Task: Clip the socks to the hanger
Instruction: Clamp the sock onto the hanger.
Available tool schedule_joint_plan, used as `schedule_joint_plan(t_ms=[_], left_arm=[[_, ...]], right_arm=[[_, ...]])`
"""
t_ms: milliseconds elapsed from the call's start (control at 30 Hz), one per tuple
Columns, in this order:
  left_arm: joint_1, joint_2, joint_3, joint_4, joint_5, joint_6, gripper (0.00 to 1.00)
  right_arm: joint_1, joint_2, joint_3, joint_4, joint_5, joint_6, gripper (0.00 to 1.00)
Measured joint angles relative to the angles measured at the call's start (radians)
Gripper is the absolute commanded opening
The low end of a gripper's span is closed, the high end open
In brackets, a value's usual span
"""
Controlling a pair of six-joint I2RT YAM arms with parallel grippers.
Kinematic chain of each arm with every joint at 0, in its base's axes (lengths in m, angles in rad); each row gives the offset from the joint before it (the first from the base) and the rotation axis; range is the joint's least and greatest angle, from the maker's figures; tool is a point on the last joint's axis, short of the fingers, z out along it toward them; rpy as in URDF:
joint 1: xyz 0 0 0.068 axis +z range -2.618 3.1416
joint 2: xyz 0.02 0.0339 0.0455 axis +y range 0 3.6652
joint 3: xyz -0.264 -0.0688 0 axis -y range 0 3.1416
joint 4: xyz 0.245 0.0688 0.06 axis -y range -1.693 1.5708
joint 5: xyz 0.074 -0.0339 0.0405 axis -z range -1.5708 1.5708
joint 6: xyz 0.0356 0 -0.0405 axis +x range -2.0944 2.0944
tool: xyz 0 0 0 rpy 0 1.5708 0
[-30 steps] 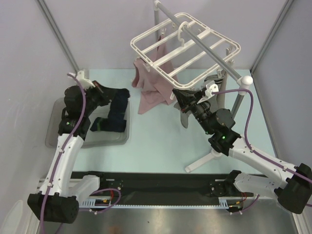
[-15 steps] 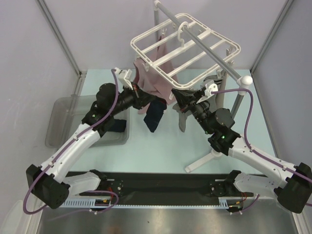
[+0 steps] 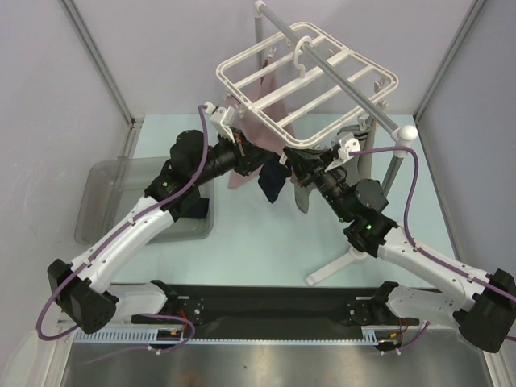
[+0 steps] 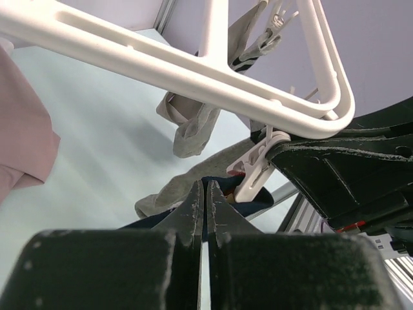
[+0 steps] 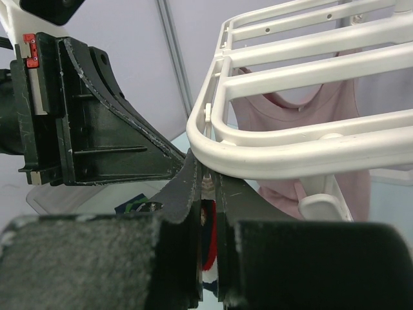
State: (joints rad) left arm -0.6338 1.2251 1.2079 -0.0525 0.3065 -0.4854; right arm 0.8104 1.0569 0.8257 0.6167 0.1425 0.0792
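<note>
At least two grey socks already hang from the hanger. The left gripper is pinched shut on a navy sock just under the near corner. Beside it the right gripper looks clamped on a clip — clipping not yet done. At least one more waits in the tray.

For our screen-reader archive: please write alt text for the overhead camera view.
Two robot arms meet under a white hanger; the left pincer holds a navy sock beside the shut right pincer. A pink cloth hangs behind.
</note>
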Motion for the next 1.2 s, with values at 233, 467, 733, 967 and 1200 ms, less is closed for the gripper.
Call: schedule_joint_plan(t_ms=[233,467,733,967,1200], left_arm=[[-0.001,0.0,0.0,0.0,-0.008,0.0,0.0],[-0.001,0.0,0.0,0.029,-0.006,-0.011,0.0],[-0.001,0.0,0.004,0.038,-0.002,-0.022,0.0],[-0.001,0.0,0.014,0.045,0.013,-0.03,0.0],[-0.002,0.01,0.019,0.046,0.018,-0.038,0.0]], right_arm=[[0.0,0.0,0.0,0.0,0.0,0.0,0.0],[0.0,0.0,0.0,0.0,0.0,0.0,0.0],[0.0,-0.005,0.0,-0.002,-0.001,0.007,0.34],[0.006,-0.019,-0.001,-0.015,-0.001,0.019,0.61],[0.006,-0.02,-0.001,-0.026,-0.001,0.023,0.64]])
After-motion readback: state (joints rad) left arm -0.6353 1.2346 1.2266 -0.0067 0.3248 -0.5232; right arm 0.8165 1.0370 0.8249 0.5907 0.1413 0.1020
